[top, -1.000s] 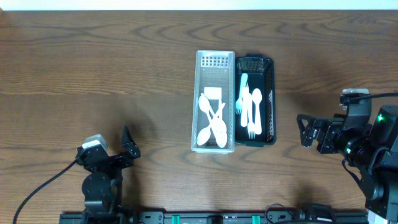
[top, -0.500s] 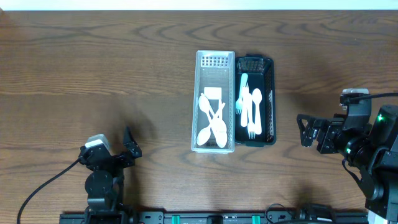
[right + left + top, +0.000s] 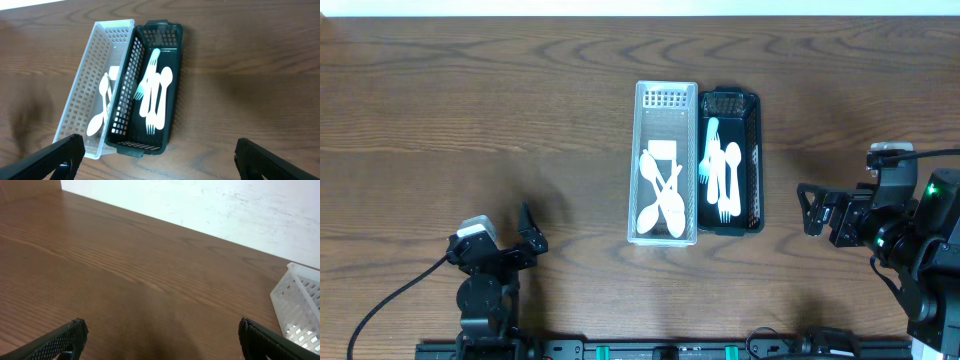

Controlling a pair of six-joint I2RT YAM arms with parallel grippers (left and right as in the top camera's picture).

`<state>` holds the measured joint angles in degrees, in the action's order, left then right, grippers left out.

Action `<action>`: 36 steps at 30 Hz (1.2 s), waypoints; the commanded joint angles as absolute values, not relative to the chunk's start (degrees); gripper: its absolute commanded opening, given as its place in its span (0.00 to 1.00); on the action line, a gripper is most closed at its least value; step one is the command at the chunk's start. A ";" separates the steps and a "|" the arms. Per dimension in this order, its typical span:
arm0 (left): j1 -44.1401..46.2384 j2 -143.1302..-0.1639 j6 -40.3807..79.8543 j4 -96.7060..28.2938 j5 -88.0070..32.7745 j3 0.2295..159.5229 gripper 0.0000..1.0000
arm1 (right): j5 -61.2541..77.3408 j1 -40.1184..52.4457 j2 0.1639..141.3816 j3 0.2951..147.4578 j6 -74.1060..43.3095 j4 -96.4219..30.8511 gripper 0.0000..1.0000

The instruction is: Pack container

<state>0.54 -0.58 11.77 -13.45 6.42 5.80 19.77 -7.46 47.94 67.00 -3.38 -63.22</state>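
Note:
A white perforated basket point(image 3: 666, 166) holds white plastic spoons point(image 3: 661, 196). Touching its right side, a black basket point(image 3: 752, 165) holds white forks and a spoon point(image 3: 722, 177). Both show in the right wrist view, the white basket point(image 3: 90, 95) left of the black one point(image 3: 125, 107), with the forks point(image 3: 154, 97) inside. A corner of the white basket shows in the left wrist view point(image 3: 300, 305). My left gripper point(image 3: 530, 238) is open and empty at the front left, jaws wide point(image 3: 160, 336). My right gripper point(image 3: 812, 210) is open and empty, right of the baskets, jaws wide point(image 3: 159, 155).
The wooden table point(image 3: 470, 110) carries nothing else. A white wall point(image 3: 210, 205) runs along its far edge. A cable point(image 3: 390, 300) trails from the left arm at the front left.
The left arm has barely moved. The right arm and the baskets have not moved.

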 commanded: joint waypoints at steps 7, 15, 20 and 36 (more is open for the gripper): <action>0.27 -0.23 11.64 -13.61 6.70 4.23 0.98 | 13.76 -7.01 47.90 67.37 -2.07 -62.39 0.99; 0.27 -0.23 11.64 -13.61 6.70 4.25 0.98 | 12.91 -6.98 46.46 63.96 12.05 -49.08 0.99; 0.30 -0.23 11.64 -13.61 6.70 4.23 0.98 | 16.56 -7.01 40.27 52.42 14.41 -41.43 0.99; 0.27 -0.23 11.64 -13.61 6.70 4.23 0.98 | 13.15 -6.98 14.92 14.15 8.14 -24.29 0.99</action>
<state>0.51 -0.58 11.77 -13.23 6.42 5.74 13.76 -7.46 17.10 16.01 9.65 -24.80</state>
